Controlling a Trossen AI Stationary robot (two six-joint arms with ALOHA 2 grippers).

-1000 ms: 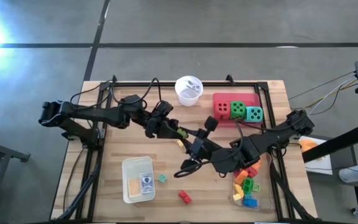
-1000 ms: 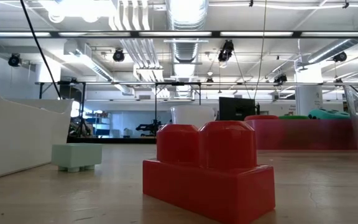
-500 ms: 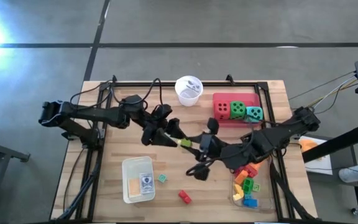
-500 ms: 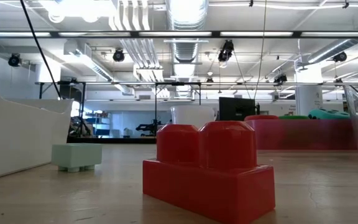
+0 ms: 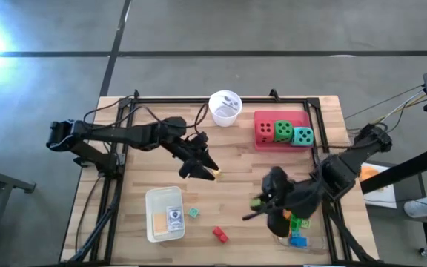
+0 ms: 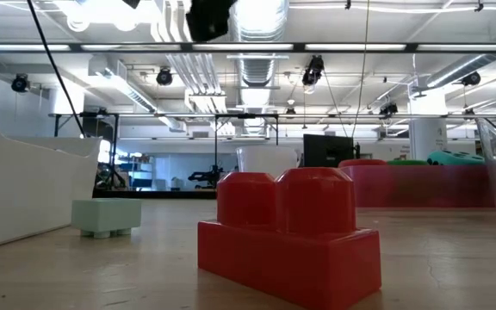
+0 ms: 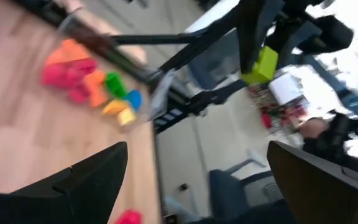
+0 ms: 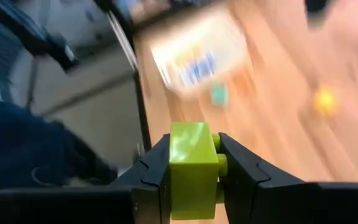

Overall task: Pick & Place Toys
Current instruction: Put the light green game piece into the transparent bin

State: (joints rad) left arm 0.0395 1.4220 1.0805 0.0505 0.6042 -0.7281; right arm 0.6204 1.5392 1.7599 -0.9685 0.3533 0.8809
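My right gripper [image 5: 260, 206] hangs over the table's right half, beside the clear tray [image 5: 302, 241] of bricks, and is shut on a lime green brick [image 8: 193, 168], which also shows as a lime green brick [image 5: 256, 202] from above. My left gripper [image 5: 200, 167] stands open near the table's middle with nothing between its fingers [image 7: 86, 180]. A yellow brick [image 5: 216, 173] lies on the table just by it. A small teal brick [image 5: 193, 212] and a red brick [image 5: 219, 234] lie near the front. Three dice [image 5: 282, 132] sit in the pink tray [image 5: 262, 116]. My right gripper pinches the lime green brick by two opposite sides [image 8: 173, 171] between its two fingers. The fingers slant down toward the table's left. The brick is lifted clear of the table.
A white cup [image 5: 224, 106] stands at the far middle. A white tray [image 5: 154, 199] with cards lies at the near left. In the low view the red brick [image 6: 289, 237] fills the foreground, with the teal brick [image 6: 106, 215] behind it.
My right gripper has swung from the table's middle toward the right and near edges, up to the clear tray, carrying the lime green brick and rolling its wrist. My left gripper has tipped down a little by the yellow brick.
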